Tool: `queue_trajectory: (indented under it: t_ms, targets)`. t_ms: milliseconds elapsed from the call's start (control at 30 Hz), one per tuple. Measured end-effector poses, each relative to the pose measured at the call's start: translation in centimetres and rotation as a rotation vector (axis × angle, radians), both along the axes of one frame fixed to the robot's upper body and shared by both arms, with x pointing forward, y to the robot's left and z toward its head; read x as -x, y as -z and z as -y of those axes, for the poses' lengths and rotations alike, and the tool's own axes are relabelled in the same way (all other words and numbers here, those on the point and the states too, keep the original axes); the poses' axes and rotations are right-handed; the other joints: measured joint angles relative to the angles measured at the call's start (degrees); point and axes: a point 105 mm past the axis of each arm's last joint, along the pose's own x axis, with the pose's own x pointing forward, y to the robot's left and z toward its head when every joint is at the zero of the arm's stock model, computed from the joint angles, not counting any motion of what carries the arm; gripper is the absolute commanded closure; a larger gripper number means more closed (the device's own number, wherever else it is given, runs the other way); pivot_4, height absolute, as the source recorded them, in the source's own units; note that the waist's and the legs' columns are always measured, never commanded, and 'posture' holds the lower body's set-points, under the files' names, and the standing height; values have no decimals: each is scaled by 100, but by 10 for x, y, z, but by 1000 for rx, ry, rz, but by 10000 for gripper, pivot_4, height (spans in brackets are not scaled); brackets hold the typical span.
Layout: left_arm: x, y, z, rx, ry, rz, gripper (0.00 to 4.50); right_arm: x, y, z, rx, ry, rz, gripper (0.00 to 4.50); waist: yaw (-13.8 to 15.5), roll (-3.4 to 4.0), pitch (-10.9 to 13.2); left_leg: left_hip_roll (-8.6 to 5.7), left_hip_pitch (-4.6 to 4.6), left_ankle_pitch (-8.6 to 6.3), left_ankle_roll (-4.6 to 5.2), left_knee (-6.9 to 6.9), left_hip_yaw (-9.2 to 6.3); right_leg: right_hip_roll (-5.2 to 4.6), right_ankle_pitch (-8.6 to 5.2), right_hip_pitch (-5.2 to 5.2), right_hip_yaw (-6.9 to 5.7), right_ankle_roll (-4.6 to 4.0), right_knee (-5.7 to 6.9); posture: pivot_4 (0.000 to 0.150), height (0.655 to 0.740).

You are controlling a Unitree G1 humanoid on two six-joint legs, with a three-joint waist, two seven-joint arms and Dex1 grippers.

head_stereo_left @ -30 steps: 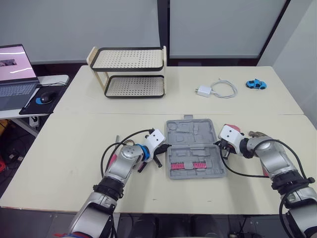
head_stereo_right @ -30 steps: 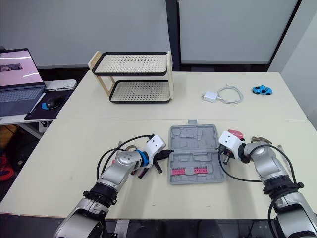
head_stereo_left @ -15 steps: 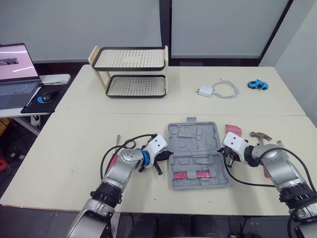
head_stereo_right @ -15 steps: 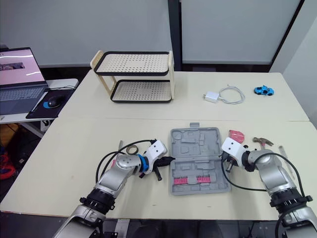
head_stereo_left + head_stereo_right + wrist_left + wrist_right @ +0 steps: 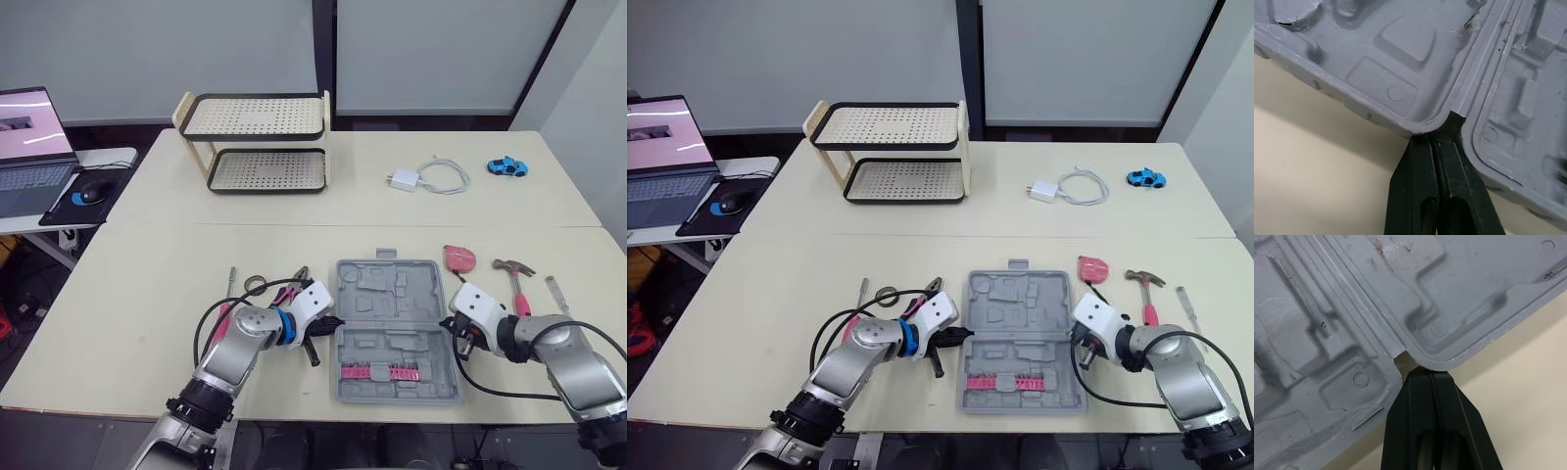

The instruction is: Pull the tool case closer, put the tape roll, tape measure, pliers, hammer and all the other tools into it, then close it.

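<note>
The grey tool case (image 5: 397, 328) is seen lying open and flat on the near counter (image 5: 147, 284), close to its front edge, with the lid half farther from the robot and the tray half nearer. A row of pink bits (image 5: 375, 370) is seated in the tray half; the moulded recesses elsewhere are bare.

The left jaws are clenched, finger against finger, and their tips are set into the notch at the case's left side where the two halves meet. The right jaws are likewise pressed shut, with their tips at the matching notch on the case's right side. Nothing is grasped between either pair.

To the left of the case, the tape roll (image 5: 255, 285) is found lying flat, with a slim metal tool (image 5: 232, 278) just beside it. The pliers (image 5: 293, 282), with pink handles, are partly covered by the left wrist and its black cable. To the right of the case, the pink tape measure (image 5: 458, 258) is seen near the lid's far corner. The hammer (image 5: 513, 284) lies just beyond it, and a small slender tool (image 5: 555, 289) lies nearer the counter's right edge.

On the far counter, well apart from the case, a two-tier rack (image 5: 257, 142), a white charger with its cable (image 5: 426, 178) and a blue toy car (image 5: 506, 166) are placed. A laptop (image 5: 29, 147) and a mouse (image 5: 90, 193) are seen on a side desk at the left.
</note>
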Motion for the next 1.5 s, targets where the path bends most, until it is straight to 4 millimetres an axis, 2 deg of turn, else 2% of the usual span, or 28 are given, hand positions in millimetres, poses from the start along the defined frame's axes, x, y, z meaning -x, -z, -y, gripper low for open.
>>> queue_trajectory:
  t_ms: [267,633,1500]
  targets:
    - [10,0,-6,-24,17,-23,44675,10,2,-5,-18,-4,-30,45000,8,0,0,0,0,0,1,-1,-1,0,0,1,-1,0,-1,1500,7400]
    - [12,2,-12,-45,13,-27,44675,19,7,-10,-22,-11,-70,45000,6,0,0,1,1,0,1,-2,-2,1,0,1,-2,0,0,1500,7400]
    - [25,2,-30,-84,19,-50,44675,28,13,-26,-38,-52,-95,45000,4,0,0,1,2,-1,2,-6,-6,1,0,1,-2,0,-1,1500,7400]
